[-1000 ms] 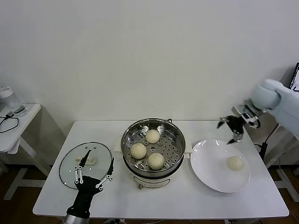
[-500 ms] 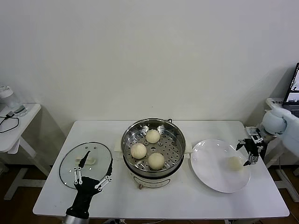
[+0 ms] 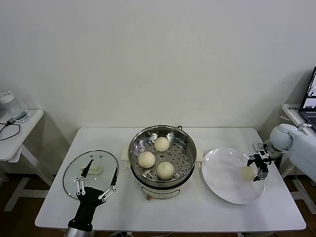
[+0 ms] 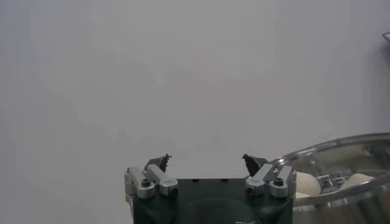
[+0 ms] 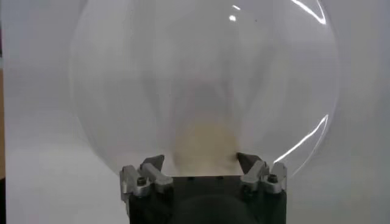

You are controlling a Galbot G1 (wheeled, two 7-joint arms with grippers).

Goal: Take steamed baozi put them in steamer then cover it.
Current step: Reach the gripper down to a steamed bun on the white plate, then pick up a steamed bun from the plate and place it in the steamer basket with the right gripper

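Observation:
Three steamed baozi (image 3: 161, 143) (image 3: 146, 159) (image 3: 165, 170) lie on the perforated tray of the steel steamer (image 3: 134, 146) at the table's centre. Another baozi (image 3: 245, 173) rests on the white plate (image 3: 222, 177) to the right. My right gripper (image 3: 253, 171) is down at the plate's right side, open, with this baozi between its fingers. The right wrist view shows the baozi (image 5: 204, 141) sitting between the spread jaws of the right gripper (image 5: 200, 158), over the plate (image 5: 152, 73). My left gripper (image 3: 104, 167) stands open by the glass lid (image 3: 74, 173) at the front left.
The steamer (image 4: 341, 152) rim and a baozi (image 4: 308, 182) show beside the left gripper (image 4: 205, 158) in the left wrist view. A small side table (image 3: 15, 133) stands far left, and a laptop (image 3: 308, 101) sits at the far right edge.
My right arm came down from above the plate's far rim to the baozi on the plate, jaws now on either side of it. The left arm stayed put.

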